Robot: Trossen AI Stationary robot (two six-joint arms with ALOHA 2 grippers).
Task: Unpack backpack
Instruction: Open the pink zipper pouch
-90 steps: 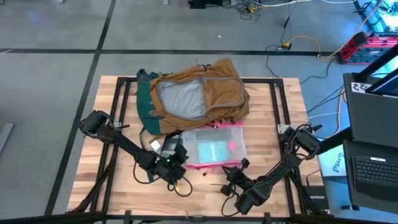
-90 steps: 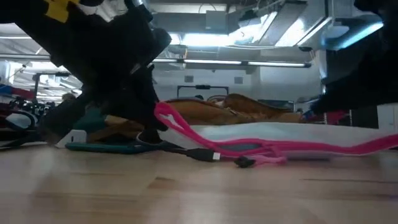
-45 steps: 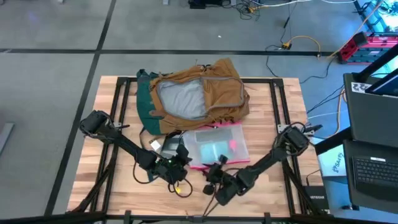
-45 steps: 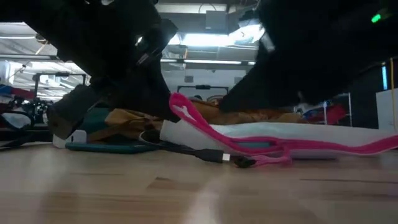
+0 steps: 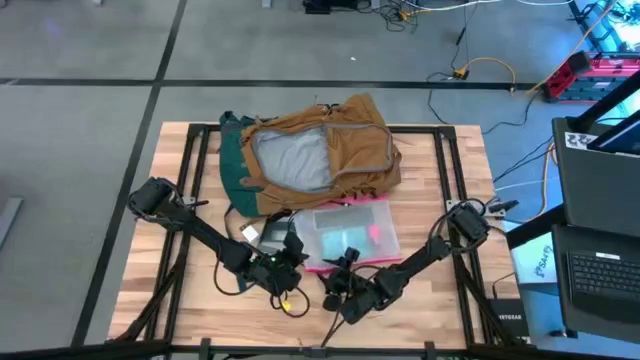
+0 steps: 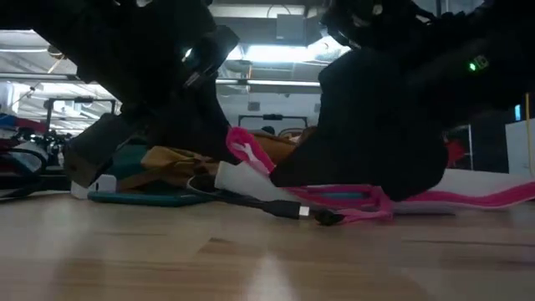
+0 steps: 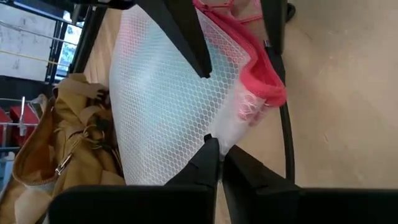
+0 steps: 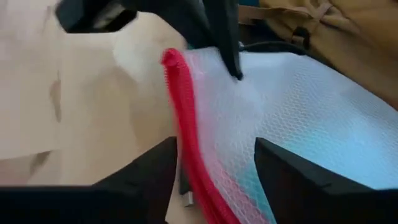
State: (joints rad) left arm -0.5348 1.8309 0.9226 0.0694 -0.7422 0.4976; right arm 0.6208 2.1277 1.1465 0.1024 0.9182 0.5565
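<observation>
Here we work the clear pouch [image 5: 345,237], out of the bag already. Our left gripper [image 7: 219,144] pinches its honeycombed corner; our right gripper [image 8: 214,163], spread, nears the pink zip edge (a grip there seems next). At twelve o'clock lies the backpack [image 5: 310,152], soft and tan.

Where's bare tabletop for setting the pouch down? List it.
Bare wood: the far right corner beside the backpack, and the near left corner. Crowded: the near middle, where the left hand, right hand and pouch meet.
</observation>
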